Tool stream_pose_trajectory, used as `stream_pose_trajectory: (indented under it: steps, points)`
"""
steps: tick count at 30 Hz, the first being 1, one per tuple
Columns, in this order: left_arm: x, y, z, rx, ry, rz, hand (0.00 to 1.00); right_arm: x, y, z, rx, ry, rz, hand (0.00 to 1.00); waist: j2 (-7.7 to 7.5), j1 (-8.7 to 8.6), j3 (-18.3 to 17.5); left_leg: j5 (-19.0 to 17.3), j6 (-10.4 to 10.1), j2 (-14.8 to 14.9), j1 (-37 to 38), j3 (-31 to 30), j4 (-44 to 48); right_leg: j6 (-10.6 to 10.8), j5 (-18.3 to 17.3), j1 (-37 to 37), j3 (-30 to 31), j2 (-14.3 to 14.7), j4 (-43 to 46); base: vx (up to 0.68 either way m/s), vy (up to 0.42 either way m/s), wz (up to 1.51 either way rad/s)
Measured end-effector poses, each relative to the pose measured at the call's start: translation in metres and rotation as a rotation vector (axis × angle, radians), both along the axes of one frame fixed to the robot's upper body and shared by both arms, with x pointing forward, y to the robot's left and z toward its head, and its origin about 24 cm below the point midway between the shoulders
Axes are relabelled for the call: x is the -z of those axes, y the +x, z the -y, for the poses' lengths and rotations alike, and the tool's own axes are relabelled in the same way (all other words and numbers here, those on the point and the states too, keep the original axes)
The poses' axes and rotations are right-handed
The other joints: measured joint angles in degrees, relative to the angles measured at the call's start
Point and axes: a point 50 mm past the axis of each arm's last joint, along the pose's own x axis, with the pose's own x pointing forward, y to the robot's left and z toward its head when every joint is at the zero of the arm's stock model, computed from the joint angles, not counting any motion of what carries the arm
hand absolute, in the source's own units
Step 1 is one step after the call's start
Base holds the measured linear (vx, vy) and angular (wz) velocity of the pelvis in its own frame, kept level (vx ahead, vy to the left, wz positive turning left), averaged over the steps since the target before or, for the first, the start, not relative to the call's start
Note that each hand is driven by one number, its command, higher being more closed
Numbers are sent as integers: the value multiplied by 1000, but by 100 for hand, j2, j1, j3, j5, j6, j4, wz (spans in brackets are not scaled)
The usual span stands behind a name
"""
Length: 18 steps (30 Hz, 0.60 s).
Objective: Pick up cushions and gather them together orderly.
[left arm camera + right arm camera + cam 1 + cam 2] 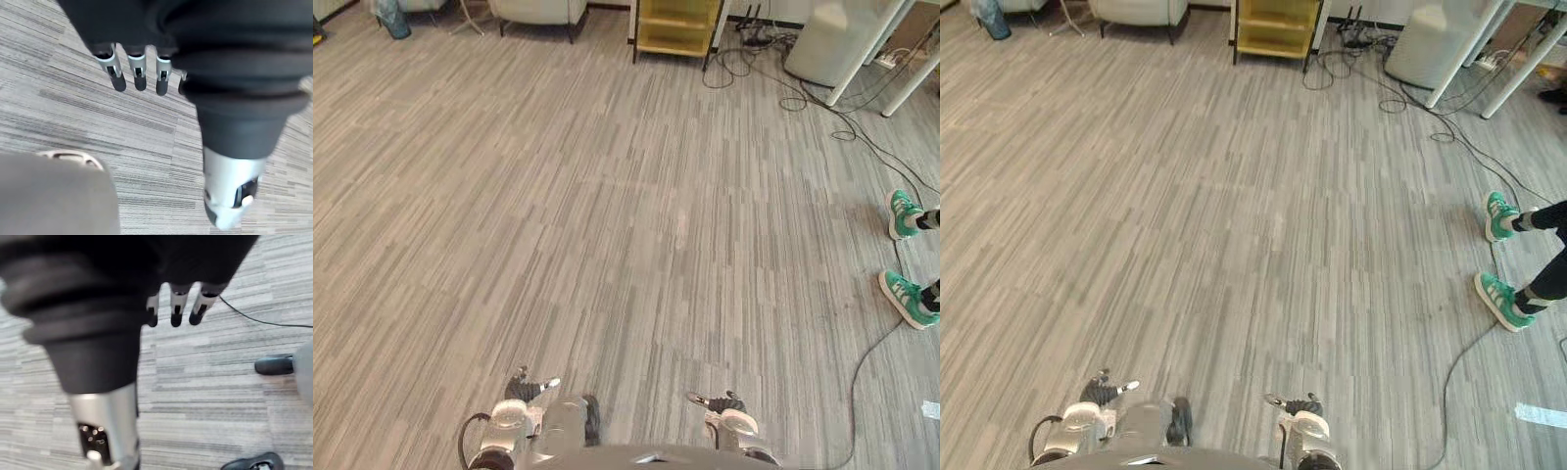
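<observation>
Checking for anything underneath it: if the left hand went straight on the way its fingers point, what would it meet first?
The left hand hangs open, fingers pointing down at the grey striped floor. Nothing shows between them, so it would probably meet the floor first; the depth is unclear.

Left hand [234, 73] and right hand [88, 298] look alike: black ribbed cover around the base of the thumb, silver fingers [117, 73] with dark tips, chunky silver thumb [227, 191] with a dark slot near the tip. A person [1549, 215] wears green sneakers [1500, 299] with white stripes and black trousers [1552, 274].
</observation>
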Motion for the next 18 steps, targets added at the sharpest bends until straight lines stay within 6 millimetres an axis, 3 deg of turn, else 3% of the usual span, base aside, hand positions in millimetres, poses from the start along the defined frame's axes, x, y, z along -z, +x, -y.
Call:
stream_pose_trajectory:
  steps: [1, 2, 3, 4, 5, 7, 8, 9, 11, 12, 13, 14, 15, 16, 18]
  points:
    - [0, -1, -4, 8, 13, -9, 0, 2, -7, -1, 1, 6, -14, 0, -58, -107, 13, -93, 14, -107, 194, -5, 1, 239, 109, -580, 100, -140, 1428, 293, 115, 19]
    - [0, -3, -6, 6, 17, -16, 0, 2, -7, -2, 1, 11, -9, 0, -80, -120, 14, -154, 26, -152, 331, -1, -3, 250, 117, -872, 127, -182, 2144, 305, 73, 24]
    - [1, -6, -8, 2, 23, -32, 0, 2, -10, 4, -2, -6, -18, 0, -76, -176, 45, -228, 62, -190, 635, -20, -45, 118, 38, -1232, -39, -220, 3054, 308, 48, 10]
    - [2, -8, -8, -4, 26, -42, 0, 2, -12, 5, 6, -5, -19, 0, -11, -211, 85, -242, 73, -208, 957, -38, -222, -177, -151, -1509, -345, -267, 3484, 309, 39, 7]
    - [2, -8, -8, -6, 29, -42, 0, 1, -10, 5, 5, -7, -13, 0, 9, -236, 96, -241, 72, -205, 1111, -57, -325, -283, -256, -1628, -512, -267, 3563, 376, 0, 8]
    - [3, -9, -5, -20, 21, -44, 0, -1, -3, 5, -3, -4, 9, 0, 3, -295, 135, -240, 70, -122, 1709, -173, -765, -548, -713, -2005, -1268, -239, 2934, 385, -66, 18]
    - [3, -9, -3, -25, 15, -44, 0, -1, -2, 5, -4, -4, 11, 0, 0, -292, 137, -239, 69, -90, 1810, -195, -845, -576, -801, -2085, -1399, -219, 2624, 329, -125, 25]
    - [4, -9, 0, -30, 6, -44, 0, -2, 0, 5, -5, -6, 17, 0, 23, -304, 150, -247, 55, 36, 1965, -239, -988, -588, -830, -2259, -1577, -106, 1707, 327, -165, 29]
    - [4, -8, 3, -27, 0, -43, 0, -5, 6, 5, -8, -8, 37, 0, 48, -372, 186, -240, 6, 203, 2078, -356, -1145, -568, -548, -2402, -1570, 87, 355, 301, -177, 35]
    - [4, -8, 3, -26, 0, -43, 0, -5, 8, 5, -10, -8, 41, 0, 46, -400, 209, -250, -115, 305, 2160, -409, -1267, -511, -127, -2465, -1498, 178, -629, 409, -276, 40]
    - [4, -8, 2, -32, -2, -47, 0, -6, 10, 3, -10, -2, 44, 0, -50, -403, 299, -249, -157, 316, 2382, -506, -1423, -419, 467, -2450, -1266, 235, -1702, 538, -369, 46]
    - [4, -7, 0, -33, 5, -45, 0, -5, 10, 2, -11, 1, 43, 0, -157, -413, 358, -304, -282, 286, 2556, -598, -1491, -405, 648, -2366, -1010, 205, -2246, 559, -394, 36]
    - [4, -8, -2, -33, 9, -46, 0, -5, 10, 2, -11, 4, 41, 0, -190, -426, 378, -342, -347, 285, 2668, -671, -1517, -403, 814, -2354, -919, 193, -2287, 485, -328, 28]
    - [6, -9, 1, -32, 0, -62, 0, -7, 14, 5, -14, -4, 48, 0, -73, -447, 411, -407, -442, 434, 2844, -798, -1509, -399, 1299, -2385, -879, 267, -1888, 564, -391, 20]
    - [7, -8, 12, -23, -25, -66, 0, -11, 21, 14, -18, -30, 64, 0, 160, -437, 380, -268, -453, 647, 2818, -1031, -1333, -551, 1208, -2643, -905, 422, -1157, 420, -286, 8]
